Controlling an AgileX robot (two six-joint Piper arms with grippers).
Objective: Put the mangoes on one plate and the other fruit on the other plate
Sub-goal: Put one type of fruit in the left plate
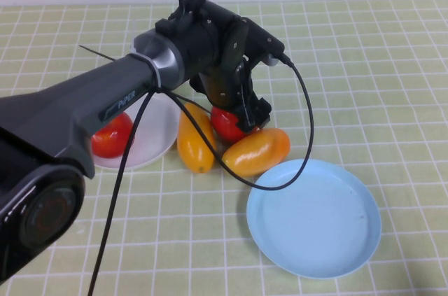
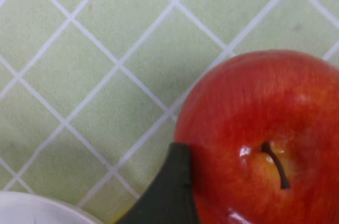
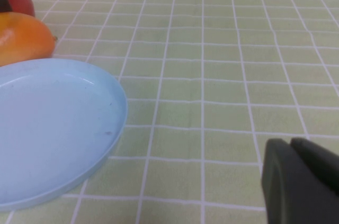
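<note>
Where the high view begins at its lower edge, a light blue plate point(image 1: 313, 219) at lower right of centre on the green checked surface point(image 1: 392, 79), bare, rim near the tip of one mango. In the right wrist view, same blue plate point(image 3: 53, 128) filling the left side, with the right end effector point(image 3: 302, 181) dark at the lower right corner, fingers pressed together, hovering low over the cloth, well apart from the fruit. Just beyond the blue plate, centre of frame: an orange mango point(image 1: 256, 152) lying slantwise, and beside it to the left a yellower mango point(image 1: 195, 138) lying nearly lengthwise, ends close together. Between and just behind them, a red apple point(image 1: 227, 125), seen from above in the left wrist view with stem and dimple up. Left end effector point(image 1: 241, 115) down over that apple, fingers spread wide, one dark fingertip point(image 2: 167, 192) touching its side, not clamped. Left of centre, white plate point(image 1: 155, 135) carrying a second red apple point(image 1: 112, 135), both partly hidden behind the left arm point(image 1: 84, 110), which reaches in from the lower left
</note>
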